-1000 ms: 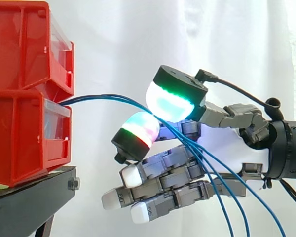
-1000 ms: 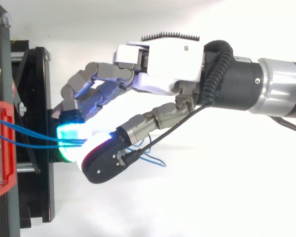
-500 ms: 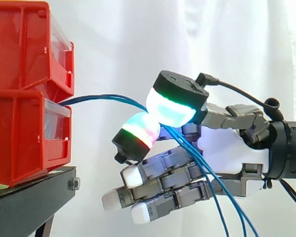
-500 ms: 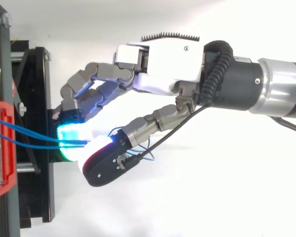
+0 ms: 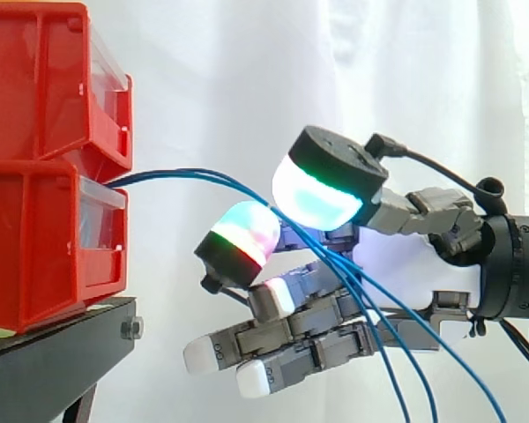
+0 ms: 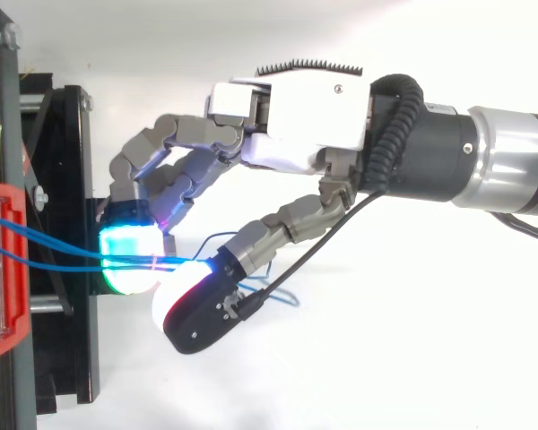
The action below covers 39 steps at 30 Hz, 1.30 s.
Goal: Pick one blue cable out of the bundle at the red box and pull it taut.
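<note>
Blue cables (image 5: 203,176) leave the lower red box (image 5: 44,247) at the left of the frame. They arc to the centre and drop away toward the lower right, crossing in front of the hand (image 5: 401,264). They hang in a loose curve, none of them tight.

Half a second ago the big cyan-green thumb pad (image 5: 322,189) sat almost against the red-and-green finger pad (image 5: 240,240), with the strands between them. Now the thumb has shifted slightly to the right, and only a small gap shows between the two pads. In the top view the strands (image 6: 54,255) lie across the cyan pad (image 6: 130,260) and run on toward the thumb pad (image 6: 184,300). A white-tipped finger (image 5: 278,295) has also curled upward.

So the hand is released — nothing is clamped, and the bundle only passes through the open pinch. My reading is that no single cable is isolated yet; several still share the gap, so the pinch has to close again on just one before any pull counts.
</note>
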Motion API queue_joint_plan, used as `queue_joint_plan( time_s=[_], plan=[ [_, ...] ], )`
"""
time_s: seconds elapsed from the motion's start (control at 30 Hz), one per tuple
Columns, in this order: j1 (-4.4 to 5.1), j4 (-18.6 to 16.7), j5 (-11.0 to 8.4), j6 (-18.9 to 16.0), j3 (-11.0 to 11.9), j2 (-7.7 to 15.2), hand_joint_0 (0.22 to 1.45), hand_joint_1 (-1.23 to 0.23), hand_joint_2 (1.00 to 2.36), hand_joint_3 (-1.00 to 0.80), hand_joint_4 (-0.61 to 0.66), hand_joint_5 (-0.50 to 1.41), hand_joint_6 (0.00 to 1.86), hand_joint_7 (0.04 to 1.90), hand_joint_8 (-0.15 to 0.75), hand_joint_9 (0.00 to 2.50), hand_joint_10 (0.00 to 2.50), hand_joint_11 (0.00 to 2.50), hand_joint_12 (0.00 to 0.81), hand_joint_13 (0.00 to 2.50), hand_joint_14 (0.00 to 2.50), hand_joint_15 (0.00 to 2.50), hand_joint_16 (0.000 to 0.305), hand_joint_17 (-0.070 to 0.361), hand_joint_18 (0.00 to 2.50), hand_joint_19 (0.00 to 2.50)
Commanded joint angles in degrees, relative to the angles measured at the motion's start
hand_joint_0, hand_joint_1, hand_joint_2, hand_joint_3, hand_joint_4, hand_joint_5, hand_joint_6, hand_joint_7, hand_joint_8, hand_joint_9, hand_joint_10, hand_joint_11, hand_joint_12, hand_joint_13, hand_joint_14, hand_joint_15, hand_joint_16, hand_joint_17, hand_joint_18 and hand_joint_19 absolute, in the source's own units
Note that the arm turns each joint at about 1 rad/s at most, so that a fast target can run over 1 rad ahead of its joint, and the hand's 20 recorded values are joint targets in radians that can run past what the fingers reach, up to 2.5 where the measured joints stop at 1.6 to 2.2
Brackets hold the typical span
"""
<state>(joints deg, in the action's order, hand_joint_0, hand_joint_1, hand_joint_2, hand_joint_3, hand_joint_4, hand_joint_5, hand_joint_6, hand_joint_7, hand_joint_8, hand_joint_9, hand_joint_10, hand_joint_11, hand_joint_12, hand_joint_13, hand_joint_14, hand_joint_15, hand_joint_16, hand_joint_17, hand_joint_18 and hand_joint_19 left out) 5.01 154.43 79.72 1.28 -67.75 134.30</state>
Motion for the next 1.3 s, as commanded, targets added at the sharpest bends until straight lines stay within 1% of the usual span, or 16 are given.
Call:
queue_joint_plan(
  time_s=[0.0, 0.07, 0.2, 0.3, 0.4, 0.73, 1.03, 1.1, 1.17, 1.27],
  plan=[
    [-0.01, 0.0, 0.00, 0.0, 0.1, 0.0, 0.49, -0.79, 1.00, -0.50, 0.20, -0.15, 0.90, 0.89, 0.462, 0.99, 0.01, 1.01, 0.482, 0.57, 0.01, 0.19, 0.060, 0.135, 0.60, 0.32],
    [-0.01, 0.0, 0.00, 0.0, 0.0, 0.0, 0.48, -0.73, 1.00, -0.50, 0.20, -0.15, 0.90, 0.89, 0.468, 1.01, 0.01, 1.01, 0.481, 0.57, 0.01, 0.19, 0.061, 0.136, 0.60, 0.33],
    [-0.01, 0.0, 0.00, 0.0, 0.0, 0.0, 0.54, -0.71, 1.00, -0.50, 0.19, -0.14, 0.90, 0.94, 0.447, 1.02, 0.01, 1.04, 0.461, 0.57, 0.01, 0.20, 0.056, 0.127, 0.58, 0.35],
    [0.08, 0.0, 0.00, 0.0, 0.0, 0.0, 0.58, -0.75, 1.00, -0.47, 0.19, -0.14, 0.90, 0.96, 0.446, 1.03, 0.01, 1.05, 0.454, 0.58, 0.01, 0.20, 0.055, 0.123, 0.58, 0.35],
    [-0.01, 0.0, 0.00, 0.0, 0.1, 0.0, 0.60, -0.77, 1.01, -0.43, 0.19, -0.14, 0.90, 0.96, 0.439, 1.03, 0.01, 1.05, 0.455, 0.58, 0.01, 0.20, 0.054, 0.122, 0.58, 0.35],
    [0.08, 0.0, 0.00, 0.0, 0.0, 0.0, 0.64, -0.83, 1.01, -0.43, 0.17, -0.14, 0.90, 0.97, 0.427, 1.09, 0.01, 1.11, 0.455, 0.59, 0.01, 0.19, 0.053, 0.120, 0.58, 0.33],
    [0.08, 0.3, 0.00, 0.0, 0.0, 0.0, 0.70, -0.91, 1.01, -0.34, 0.08, -0.14, 0.91, 1.05, 0.427, 1.09, 0.01, 1.14, 0.455, 0.62, 0.01, 0.17, 0.052, 0.118, 0.61, 0.31],
    [0.08, 0.3, 0.00, 0.0, 0.0, 0.0, 0.71, -0.92, 1.01, -0.34, 0.06, -0.14, 0.92, 1.04, 0.426, 1.08, 0.01, 1.14, 0.455, 0.62, 0.01, 0.17, 0.052, 0.118, 0.61, 0.30],
    [0.08, 0.3, 0.00, 0.0, 0.0, 0.0, 0.74, -0.96, 1.01, -0.40, 0.05, -0.16, 0.93, 0.98, 0.415, 1.05, 0.01, 1.13, 0.459, 0.62, 0.01, 0.18, 0.053, 0.119, 0.61, 0.28],
    [0.08, 0.1, 0.00, 0.0, 0.0, 0.0, 0.77, -0.99, 1.00, -0.50, 0.11, -0.16, 0.93, 0.95, 0.411, 1.01, 0.01, 1.12, 0.463, 0.61, 0.01, 0.18, 0.053, 0.120, 0.61, 0.27]
  ],
)
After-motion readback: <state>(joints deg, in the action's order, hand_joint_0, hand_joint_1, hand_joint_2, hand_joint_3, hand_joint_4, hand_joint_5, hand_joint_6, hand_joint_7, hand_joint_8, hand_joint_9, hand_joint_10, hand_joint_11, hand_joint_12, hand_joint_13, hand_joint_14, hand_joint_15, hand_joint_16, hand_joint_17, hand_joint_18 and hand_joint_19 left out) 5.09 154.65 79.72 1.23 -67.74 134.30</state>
